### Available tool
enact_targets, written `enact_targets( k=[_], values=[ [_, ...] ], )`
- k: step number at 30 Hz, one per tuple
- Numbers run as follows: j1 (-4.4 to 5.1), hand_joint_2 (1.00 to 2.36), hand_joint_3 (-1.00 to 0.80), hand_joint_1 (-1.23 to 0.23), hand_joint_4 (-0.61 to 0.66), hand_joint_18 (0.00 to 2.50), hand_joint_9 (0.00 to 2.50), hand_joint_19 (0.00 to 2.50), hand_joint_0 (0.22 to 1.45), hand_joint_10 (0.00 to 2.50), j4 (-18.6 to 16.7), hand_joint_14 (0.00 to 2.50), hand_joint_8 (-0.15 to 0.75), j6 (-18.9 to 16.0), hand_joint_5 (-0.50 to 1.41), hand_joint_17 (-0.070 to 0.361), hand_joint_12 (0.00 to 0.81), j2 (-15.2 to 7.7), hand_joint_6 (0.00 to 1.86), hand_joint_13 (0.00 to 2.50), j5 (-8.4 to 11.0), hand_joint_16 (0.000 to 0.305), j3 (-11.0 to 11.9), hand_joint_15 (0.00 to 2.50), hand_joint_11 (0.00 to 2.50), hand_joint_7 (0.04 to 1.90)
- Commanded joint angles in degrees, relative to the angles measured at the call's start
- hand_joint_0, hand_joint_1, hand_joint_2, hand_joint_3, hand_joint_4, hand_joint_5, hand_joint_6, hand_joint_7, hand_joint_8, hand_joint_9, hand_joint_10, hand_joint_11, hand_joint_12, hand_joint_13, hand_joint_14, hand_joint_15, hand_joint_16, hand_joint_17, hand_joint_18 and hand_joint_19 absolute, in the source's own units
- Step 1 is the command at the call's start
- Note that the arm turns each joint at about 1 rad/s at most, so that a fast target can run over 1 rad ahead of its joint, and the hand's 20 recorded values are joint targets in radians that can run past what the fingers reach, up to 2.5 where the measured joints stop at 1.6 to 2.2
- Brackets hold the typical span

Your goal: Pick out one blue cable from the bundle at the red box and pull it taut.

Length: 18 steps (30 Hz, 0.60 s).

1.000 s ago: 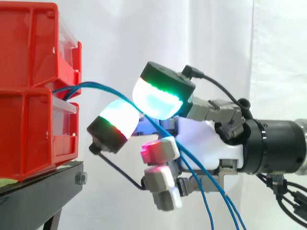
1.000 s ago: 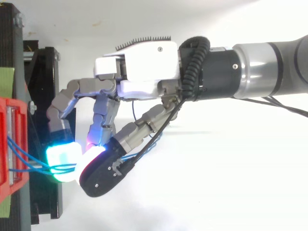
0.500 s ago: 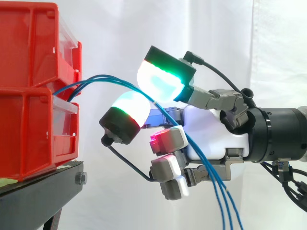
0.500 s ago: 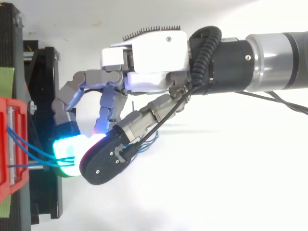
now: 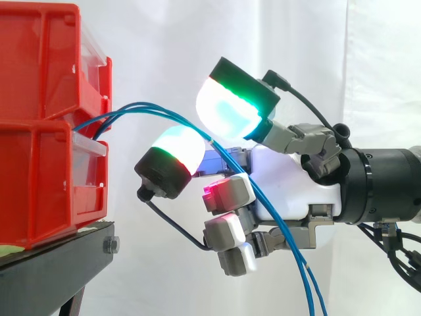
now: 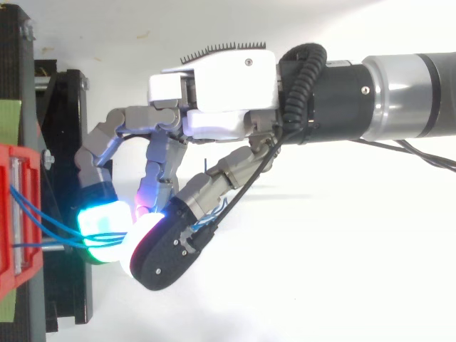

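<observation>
At left edge of side view: stacked red plastic bins (image 5: 39,125) on a black metal stand (image 5: 52,263), in front of a white curtain (image 5: 164,39). Between upper and lower bin: thin blue cables (image 5: 139,105), arching up and right, then sloping down through the hand (image 5: 289,184) to bottom edge, right of centre. Not taut, still curved. Centre right of side view: hand reaching in from right, clear of the bins, fingers curled. Closes two large glowing pads (image 5: 230,108) on the cables, one above, one below left. Smaller fingers folded beneath, off the cables. In top view: same hand (image 6: 221,92) at centre, pads at lower left on either side of the cables, just beside the stand and near the bins (image 6: 14,221).
</observation>
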<state>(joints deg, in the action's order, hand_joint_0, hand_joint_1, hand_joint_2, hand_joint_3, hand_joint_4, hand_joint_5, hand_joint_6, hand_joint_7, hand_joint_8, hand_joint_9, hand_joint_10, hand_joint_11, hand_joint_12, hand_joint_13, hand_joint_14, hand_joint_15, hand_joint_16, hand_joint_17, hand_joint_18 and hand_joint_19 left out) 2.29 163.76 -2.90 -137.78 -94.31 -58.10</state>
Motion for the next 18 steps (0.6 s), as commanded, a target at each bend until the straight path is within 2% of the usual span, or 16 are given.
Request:
enact_targets(
  k=[1, 5, 8, 12, 15, 18],
  values=[
    [0.0, 1.0, -0.5, -0.84, 0.03, 1.02, 1.22, 0.66, 0.62, 0.04, 0.1, 0.02, 0.293, 0.0, -0.09, 0.115, 0.351, 0.0, 0.88, 1.11, 0.0, 0.051, 0.0, 0.62, 0.89, 1.03],
    [0.0, 1.02, -0.3, -0.89, -0.01, 1.03, 1.22, 0.64, 0.67, 0.04, 0.2, 0.03, 0.298, 0.0, -0.09, 0.113, 0.346, 0.1, 0.91, 1.12, 0.0, 0.05, 0.0, 0.63, 0.88, 1.08],
    [0.0, 1.02, -0.26, -0.9, -0.03, 1.04, 1.23, 0.64, 0.69, 0.04, 0.2, 0.03, 0.3, 0.0, -0.09, 0.112, 0.346, 0.1, 0.92, 1.13, 0.09, 0.05, 0.0, 0.62, 0.88, 1.1],
    [0.0, 1.02, -0.28, -0.93, -0.1, 1.03, 1.23, 0.64, 0.77, 0.04, 0.2, 0.03, 0.296, 0.0, -0.1, 0.11, 0.344, 0.1, 0.94, 1.14, 0.09, 0.049, 0.0, 0.63, 0.89, 1.17],
    [0.0, 1.01, -0.39, -0.93, -0.15, 1.03, 1.23, 0.66, 0.82, 0.04, 0.2, 0.03, 0.294, 0.0, -0.11, 0.105, 0.334, 0.0, 0.95, 1.15, 0.0, 0.047, 0.0, 0.65, 0.9, 1.27],
    [0.0, 1.0, -0.5, -0.94, -0.18, 1.04, 1.25, 0.66, 0.84, 0.04, 0.2, 0.03, 0.288, 0.0, -0.1, 0.103, 0.329, 0.1, 0.96, 1.16, 0.0, 0.046, -0.1, 0.65, 0.9, 1.28]
  ],
)
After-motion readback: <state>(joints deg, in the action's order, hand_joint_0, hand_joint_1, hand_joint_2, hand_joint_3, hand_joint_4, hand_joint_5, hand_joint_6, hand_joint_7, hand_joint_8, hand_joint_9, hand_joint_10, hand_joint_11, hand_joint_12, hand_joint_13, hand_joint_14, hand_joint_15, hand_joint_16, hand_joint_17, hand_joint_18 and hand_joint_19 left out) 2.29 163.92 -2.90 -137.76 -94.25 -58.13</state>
